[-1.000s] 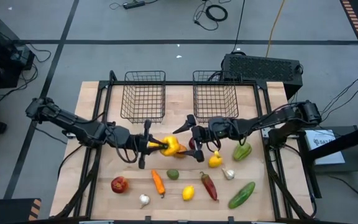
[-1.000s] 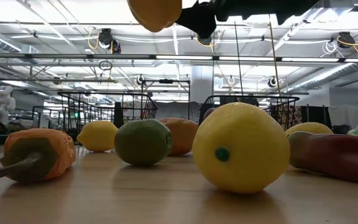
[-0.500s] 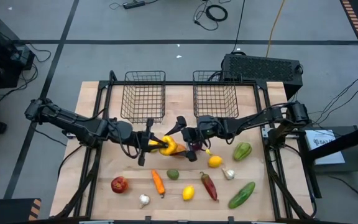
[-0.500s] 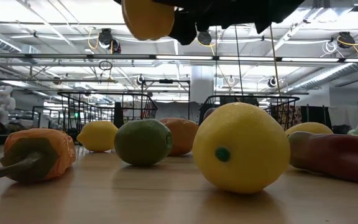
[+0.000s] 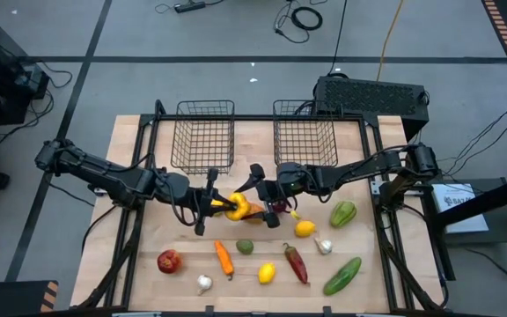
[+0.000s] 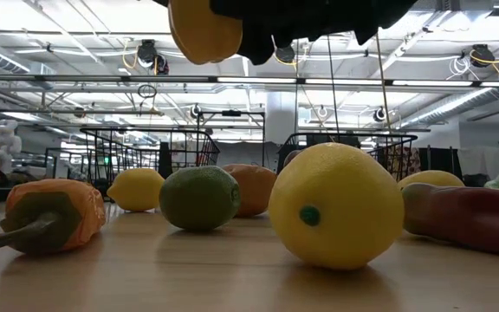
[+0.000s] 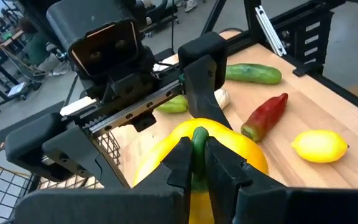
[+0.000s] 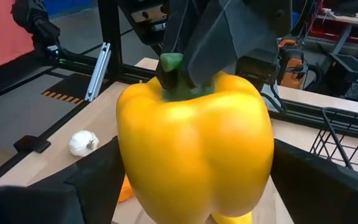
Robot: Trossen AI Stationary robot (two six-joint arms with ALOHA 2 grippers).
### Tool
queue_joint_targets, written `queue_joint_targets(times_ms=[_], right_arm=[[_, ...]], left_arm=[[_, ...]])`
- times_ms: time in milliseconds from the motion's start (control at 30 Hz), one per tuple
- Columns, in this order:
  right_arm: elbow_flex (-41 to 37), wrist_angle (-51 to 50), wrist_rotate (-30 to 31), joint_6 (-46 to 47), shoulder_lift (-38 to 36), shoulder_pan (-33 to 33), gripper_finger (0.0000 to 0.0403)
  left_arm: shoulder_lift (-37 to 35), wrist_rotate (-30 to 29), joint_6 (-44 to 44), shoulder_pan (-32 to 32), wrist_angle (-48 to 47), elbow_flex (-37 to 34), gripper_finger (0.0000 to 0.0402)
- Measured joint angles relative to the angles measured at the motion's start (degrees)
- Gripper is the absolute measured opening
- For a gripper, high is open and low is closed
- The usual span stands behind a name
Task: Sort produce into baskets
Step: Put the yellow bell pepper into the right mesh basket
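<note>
A yellow pepper (image 5: 240, 206) with a green stem hangs above the middle of the table; it also shows at the top of the low view (image 6: 204, 30). My left gripper (image 5: 215, 204) is shut on it from the table's left. My right gripper (image 5: 262, 195) is open on the pepper's right, one finger on each side of its body (image 8: 197, 143); whether they touch it I cannot tell. Two dark wire-mesh baskets (image 5: 204, 135) (image 5: 305, 134) stand at the far edge. My left gripper pinches the pepper's green stem (image 7: 199, 138) between its two fingertips. The fingers come roughly level from the table's left. The pepper is lifted clear of the table, its stem end toward my left gripper and its body (image 7: 235, 149) beyond the fingertips.
Loose produce lies on the near half of the table: a red apple (image 5: 169, 261), orange pepper, lime (image 5: 246, 246), two lemons (image 5: 267, 273) (image 5: 304, 229), chilli (image 5: 296, 262), two garlics (image 5: 204, 283) (image 5: 323, 246), cucumber (image 5: 342, 275) and a green pepper (image 5: 342, 213).
My right gripper has moved toward the table's left, up to the held pepper, so that its open fingers now stand on either side of it. My left gripper has kept its hold on the stem and stayed almost in place.
</note>
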Motion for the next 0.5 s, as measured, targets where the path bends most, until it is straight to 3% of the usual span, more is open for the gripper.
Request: queue_joint_targets(times_ms=[500], right_arm=[[0.0,-0.8,-0.5,1.0,0.0,-0.6,0.0334]], left_arm=[[0.0,-0.9,-0.4,-0.1,-0.6,0.0,0.0055]])
